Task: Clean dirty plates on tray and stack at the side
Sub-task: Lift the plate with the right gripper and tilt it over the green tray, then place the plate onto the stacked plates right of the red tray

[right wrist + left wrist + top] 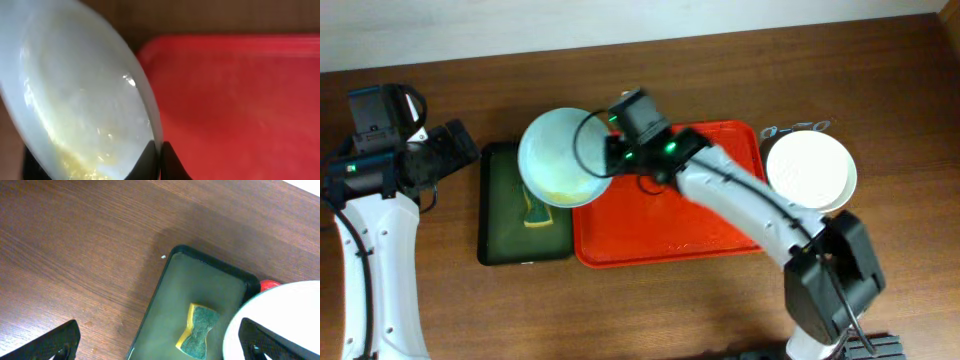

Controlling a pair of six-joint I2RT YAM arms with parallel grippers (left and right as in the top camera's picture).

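My right gripper (160, 150) is clamped on the rim of a plate (75, 90), both fingers pressed together on the edge. The plate is lifted and tilted, its hollow face turned up and toward the wrist. I take it by the edge, as I judge it, so that the whole dirty face is free for wiping; a yellow smear shows low on that face, close to the fingers.

Just beside the grip lies the tray (240, 100), bright red, and what I can see of it carries no plate, though my own arm hides a strip of it. From above, the plate hangs mostly over the far end of the green tray (500, 235), with only its right edge reaching across the red rim. That puts the smear near the sponge (197, 332), which lies in the green tray, yellow side and green side both showing.

My left gripper (157, 345) is spread wide and holds nothing. It hovers above the counter (75, 240), looking down on the green tray's left edge, well placed to come down on the sponge.

At the far right, clear of the tray, a stack (810, 168) sits on the counter; it looks like two plates, the top one clean. So I judge this to be the last plate to wipe, with the sponge not yet picked up
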